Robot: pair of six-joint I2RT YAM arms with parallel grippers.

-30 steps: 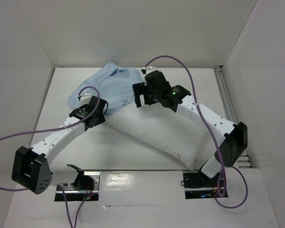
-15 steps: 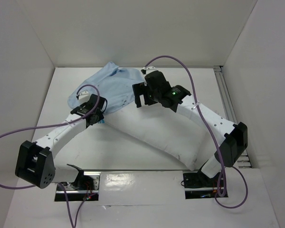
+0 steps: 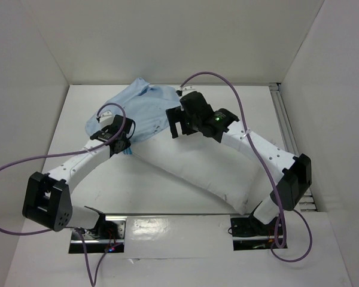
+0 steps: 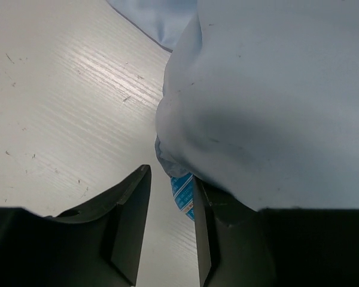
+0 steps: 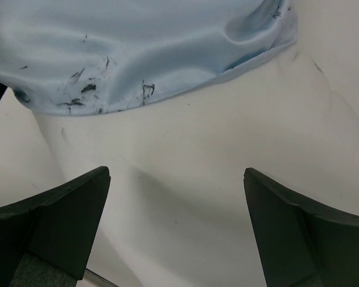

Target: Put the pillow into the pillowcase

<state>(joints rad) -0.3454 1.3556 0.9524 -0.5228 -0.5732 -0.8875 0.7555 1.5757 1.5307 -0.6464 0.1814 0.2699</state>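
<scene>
Pillow (image 3: 191,167) barely started into the pillowcase (image 3: 140,107); most of the job was left.
The pillow lay slantwise on the worktop (image 3: 137,191), only its far end under the case's hem, the rest bare; the left fingers (image 3: 121,145) sat at that hem, narrowly parted, seemingly gripping nothing though cloth draped one; the right fingers (image 3: 176,127) hung spread wide over the pillow, empty.
</scene>
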